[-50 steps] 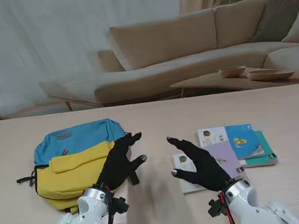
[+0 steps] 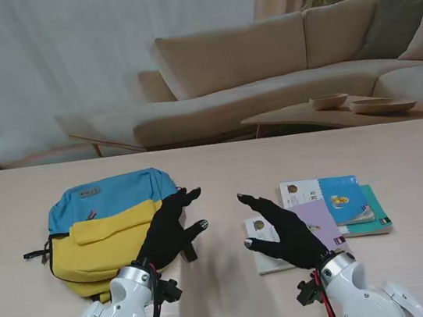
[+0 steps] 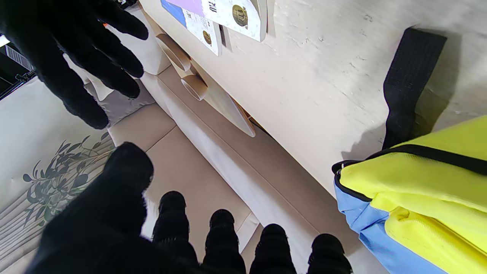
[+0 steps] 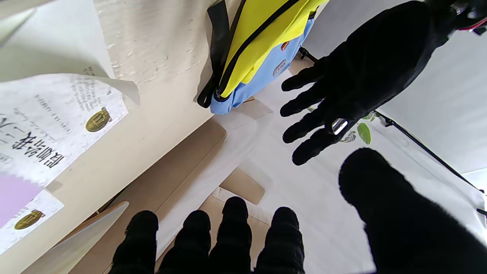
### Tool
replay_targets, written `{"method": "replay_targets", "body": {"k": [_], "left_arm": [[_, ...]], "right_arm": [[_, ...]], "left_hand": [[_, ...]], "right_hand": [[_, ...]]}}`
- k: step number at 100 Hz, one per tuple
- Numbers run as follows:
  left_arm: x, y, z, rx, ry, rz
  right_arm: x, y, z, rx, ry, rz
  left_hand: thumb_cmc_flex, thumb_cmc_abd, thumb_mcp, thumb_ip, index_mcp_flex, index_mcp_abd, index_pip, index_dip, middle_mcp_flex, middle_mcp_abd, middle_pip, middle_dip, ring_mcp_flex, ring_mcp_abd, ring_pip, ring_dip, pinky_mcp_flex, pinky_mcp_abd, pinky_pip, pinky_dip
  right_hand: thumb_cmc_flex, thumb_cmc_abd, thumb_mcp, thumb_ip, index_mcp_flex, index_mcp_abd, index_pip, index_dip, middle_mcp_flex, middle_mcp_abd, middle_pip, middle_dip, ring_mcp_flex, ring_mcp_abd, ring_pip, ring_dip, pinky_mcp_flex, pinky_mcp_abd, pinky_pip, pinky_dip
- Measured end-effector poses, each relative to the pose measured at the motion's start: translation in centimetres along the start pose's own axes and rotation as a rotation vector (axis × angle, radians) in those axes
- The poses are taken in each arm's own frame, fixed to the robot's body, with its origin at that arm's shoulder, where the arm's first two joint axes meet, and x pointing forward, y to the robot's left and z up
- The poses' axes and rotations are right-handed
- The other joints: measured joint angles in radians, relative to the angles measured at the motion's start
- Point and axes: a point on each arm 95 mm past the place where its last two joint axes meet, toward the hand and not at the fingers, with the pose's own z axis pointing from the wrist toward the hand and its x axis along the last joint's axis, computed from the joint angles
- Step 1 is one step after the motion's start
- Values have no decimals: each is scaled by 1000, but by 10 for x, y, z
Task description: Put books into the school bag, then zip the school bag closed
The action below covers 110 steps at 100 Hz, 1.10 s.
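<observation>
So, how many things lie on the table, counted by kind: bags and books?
School bag: 1, the blue and yellow school bag on the left.
Books: 3 that I can make out, a white and purple book, a blue and white book, and a teal book under it.
Total: 4.

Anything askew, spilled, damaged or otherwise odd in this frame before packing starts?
Nothing stands out. The school bag lies flat on the table to my left, the books sit in a loose overlapping pile to my right, a little fanned but not fallen. The left hand and right hand hover open, holding nothing.
</observation>
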Motion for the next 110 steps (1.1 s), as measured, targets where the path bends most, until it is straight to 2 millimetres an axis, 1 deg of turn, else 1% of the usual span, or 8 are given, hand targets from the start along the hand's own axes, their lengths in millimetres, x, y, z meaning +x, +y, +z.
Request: {"method": "replay_targets", "body": {"k": [8, 16, 22, 33, 51, 84, 104, 110], "left_arm": [[0, 0, -1, 8, 0, 8], [0, 0, -2, 10, -1, 12], [0, 1, -2, 9, -1, 11], [0, 0, -3, 9, -3, 10], [-1, -1, -4, 12, -6, 10], [-4, -4, -6, 25, -14, 11], [-4, -4, -7, 31, -12, 9], [-4, -4, -7, 31, -12, 9]], "right_arm": [[-1, 2, 0, 4, 1, -12], [-2, 6, 1, 0, 1, -35], [-4, 10, 1, -5, -2, -58], [-9, 22, 1, 13, -18, -114], [-21, 47, 4, 56, -51, -259], [-56, 68, 23, 183, -167, -494], [-80, 74, 43, 220, -241, -581], [-84, 74, 48, 232, -252, -616]], "left_hand": [[0, 0, 0, 0, 0, 0, 10, 0, 0, 0, 0, 0, 0, 0, 0, 0, 0, 0, 0, 0], [0, 0, 0, 0, 0, 0, 15, 0, 0, 0, 0, 0, 0, 0, 0, 0, 0, 0, 0, 0], [0, 0, 0, 0, 0, 0, 15, 0, 0, 0, 0, 0, 0, 0, 0, 0, 0, 0, 0, 0], [0, 0, 0, 0, 0, 0, 15, 0, 0, 0, 0, 0, 0, 0, 0, 0, 0, 0, 0, 0], [0, 0, 0, 0, 0, 0, 26, 0, 0, 0, 0, 0, 0, 0, 0, 0, 0, 0, 0, 0], [0, 0, 0, 0, 0, 0, 26, 1, 0, 0, 0, 0, 0, 0, 0, 0, 0, 0, 0, 0], [0, 0, 0, 0, 0, 0, 26, 1, 0, 0, 0, 0, 0, 0, 0, 0, 0, 0, 0, 0], [0, 0, 0, 0, 0, 1, 26, 1, 0, 0, 6, 0, 0, 0, 0, 0, 0, 0, 0, 0]], "right_hand": [[22, -13, 32, 15, 0, 0, 24, 41, 0, 0, 25, 6, 0, 0, 1, 0, 0, 0, 0, 11], [43, -41, 125, 101, 0, 1, 109, 73, 0, 0, 84, 30, 0, -1, 30, 0, 0, 0, 51, 12], [43, -61, 161, 146, 0, 4, 208, 64, 0, 0, 130, 52, 0, -6, 56, 0, 0, 0, 101, 14], [68, -104, 217, 186, 0, 26, 337, 21, 0, 0, 208, 81, 0, -8, 116, 28, 0, 0, 193, 16], [74, -139, 230, 185, 27, 61, 451, -2, 21, 8, 252, 100, 21, -8, 178, 73, 28, 2, 284, 43], [74, -196, 230, 57, 65, 85, 531, -3, 65, 28, 337, 128, 92, 19, 271, 114, 91, 32, 373, 119], [74, -207, 226, 47, 65, 85, 546, 24, 63, 37, 406, 166, 105, 30, 310, 139, 103, 40, 388, 131], [77, -220, 225, 21, 59, 85, 546, 25, 52, 38, 413, 169, 105, 31, 320, 141, 103, 40, 388, 131]]}}
